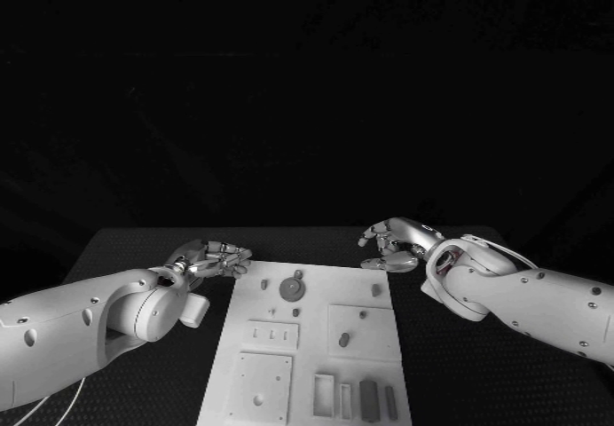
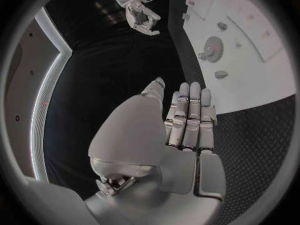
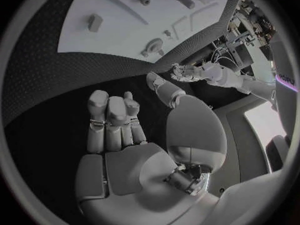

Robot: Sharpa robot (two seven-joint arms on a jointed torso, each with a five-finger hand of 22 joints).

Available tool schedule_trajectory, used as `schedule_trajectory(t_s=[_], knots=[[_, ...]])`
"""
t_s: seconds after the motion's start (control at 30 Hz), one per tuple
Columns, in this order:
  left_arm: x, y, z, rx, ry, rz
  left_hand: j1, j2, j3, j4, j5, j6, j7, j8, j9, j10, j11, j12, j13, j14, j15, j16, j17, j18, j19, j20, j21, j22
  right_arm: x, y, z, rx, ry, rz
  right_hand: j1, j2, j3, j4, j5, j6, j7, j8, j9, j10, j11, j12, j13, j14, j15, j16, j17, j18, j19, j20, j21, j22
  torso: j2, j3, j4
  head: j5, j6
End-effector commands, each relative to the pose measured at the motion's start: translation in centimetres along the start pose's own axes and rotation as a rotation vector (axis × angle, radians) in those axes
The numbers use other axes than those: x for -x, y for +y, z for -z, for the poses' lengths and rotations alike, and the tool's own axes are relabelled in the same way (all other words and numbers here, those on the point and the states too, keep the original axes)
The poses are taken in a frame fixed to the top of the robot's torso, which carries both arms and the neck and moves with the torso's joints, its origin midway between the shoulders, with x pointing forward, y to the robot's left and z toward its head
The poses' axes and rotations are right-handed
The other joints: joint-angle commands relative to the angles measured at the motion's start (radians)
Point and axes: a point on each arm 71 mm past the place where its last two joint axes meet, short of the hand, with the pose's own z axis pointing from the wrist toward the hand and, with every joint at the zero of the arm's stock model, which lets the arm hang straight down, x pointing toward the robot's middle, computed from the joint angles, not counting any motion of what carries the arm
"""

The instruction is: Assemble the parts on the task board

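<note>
Black textured matting covers the table, and on it we see the white board running from the near edge toward the middle. Going near to far along the board, we find first two dark blocks lying by two empty white frames at the near end, beside a square raised plate with a hole in it. Farther on, a small panel carries three tiny pegs, and to its side a flat square plate holds two small dark parts. Beyond these lies a gear, with a small part just beside it and another part near the opposite edge. At the far corners of the board we see both hands, each above the matting just off the board and touching nothing. Our left hand holds nothing; in its wrist view the fingers lie straight and side by side, the thumb apart. Our right hand is likewise empty, its fingers loosely bent, the thumb clear of them.
</note>
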Motion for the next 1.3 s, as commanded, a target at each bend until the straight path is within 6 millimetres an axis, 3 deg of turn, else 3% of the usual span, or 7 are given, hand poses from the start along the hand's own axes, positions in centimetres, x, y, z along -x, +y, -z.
schedule_trajectory(t_s=[0.03,0.23,0.47,0.57,0.77,0.97,1.3], knots=[[0.0,-0.1,-0.2,-0.025,0.037,0.003,0.005,-0.006,-0.007,-0.001,-0.007,0.001,0.004,-0.006,0.001,0.0,0.001,-0.004,0.001,-0.003,0.007,-0.004,0.002,0.02,-0.003,0.005,0.005,-0.001,-0.3,-0.8,0.2,0.024,0.089,-0.035,0.001,0.021,-0.043,-0.017,0.004,0.028,0.028,0.0,-0.002,-0.02,0.002,-0.001,0.0,-0.02,0.001,-0.009,0.002,0.063,-0.024,0.006,-0.015,0.005,-0.009,0.0075,-0.0161,-0.006,0.0],[0.4,0.5,-0.2,-0.036,0.048,-0.002,0.017,-0.011,-0.018,-0.001,-0.019,0.011,0.001,-0.001,0.005,0.036,-0.01,0.012,0.011,0.002,0.006,-0.005,0.007,0.018,-0.009,0.005,0.005,-0.001,-0.6,-2.4,1.0,0.015,0.113,0.022,0.032,0.028,-0.086,-0.04,-0.014,0.027,0.029,-0.002,-0.004,-0.05,0.002,-0.025,-0.019,-0.055,0.002,-0.044,-0.017,0.063,-0.064,0.026,-0.053,-0.007,-0.016,0.0171,-0.0247,-0.003,0.005],[0.1,0.9,-0.2,-0.036,0.068,0.004,0.029,-0.016,-0.03,-0.001,-0.023,0.011,-0.005,-0.002,0.006,0.023,-0.011,0.0,0.007,-0.002,0.004,-0.011,0.009,0.015,-0.011,0.004,0.005,-0.002,-2.6,-3.8,1.0,0.033,0.141,0.046,0.042,0.028,-0.11,-0.048,-0.009,0.021,0.023,-0.006,-0.007,-0.055,-0.003,-0.034,-0.031,-0.062,-0.001,-0.055,-0.026,0.063,-0.074,0.037,-0.066,-0.011,-0.024,0.0228,-0.0348,-0.004,0.002],[0.0,1.1,-0.2,-0.035,0.073,0.006,0.032,-0.016,-0.032,-0.001,-0.023,0.01,-0.006,-0.003,0.006,0.019,-0.011,-0.003,0.006,-0.002,0.003,-0.012,0.01,0.015,-0.011,0.004,0.006,-0.003,-3.5,-4.9,0.7,0.012,0.135,0.014,0.063,0.034,-0.112,-0.056,-0.008,0.015,0.007,-0.009,-0.009,-0.058,-0.017,-0.036,-0.036,-0.067,-0.011,-0.058,-0.028,0.063,-0.081,0.042,-0.071,-0.011,-0.026,0.0267,-0.0405,0.001,-0.005],[-0.1,1.2,-0.1,-0.033,0.074,0.008,0.034,-0.014,-0.035,0.0,-0.024,0.009,-0.009,-0.003,0.006,0.016,-0.012,-0.005,0.006,-0.001,0.002,-0.013,0.011,0.014,-0.011,0.003,0.006,-0.003,-5.3,-6.2,0.6,-0.011,0.126,0.001,0.081,0.039,-0.115,-0.059,-0.004,0.011,-0.007,-0.009,-0.009,-0.063,-0.03,-0.039,-0.041,-0.074,-0.025,-0.06,-0.031,0.063,-0.089,0.049,-0.076,-0.009,-0.027,0.0321,-0.0407,0.004,-0.011],[-0.1,1.3,0.0,-0.031,0.075,0.01,0.034,-0.013,-0.036,0.001,-0.024,0.009,-0.009,-0.004,0.006,0.015,-0.013,-0.006,0.006,-0.001,0.002,-0.013,0.012,0.013,-0.011,0.003,0.006,-0.003,-6.2,-6.0,0.3,-0.008,0.12,-0.004,0.085,0.042,-0.116,-0.059,0.001,0.007,-0.008,-0.01,-0.01,-0.064,-0.031,-0.038,-0.042,-0.075,-0.026,-0.059,-0.031,0.063,-0.089,0.05,-0.076,-0.007,-0.026,0.0294,-0.0396,0.008,-0.018],[-0.4,1.3,0.0,-0.024,0.079,0.01,0.034,-0.012,-0.037,0.002,-0.024,0.009,-0.009,-0.004,0.006,0.015,-0.012,-0.006,0.006,0.0,0.002,-0.013,0.012,0.013,-0.01,0.002,0.006,-0.003,-6.9,-5.5,-0.3,-0.008,0.11,-0.014,0.096,0.052,-0.106,-0.048,-0.007,0.012,-0.008,-0.006,-0.01,-0.061,-0.032,-0.034,-0.044,-0.073,-0.027,-0.054,-0.03,0.063,-0.084,0.051,-0.074,-0.005,-0.025,0.0321,-0.037,0.01,-0.02]])
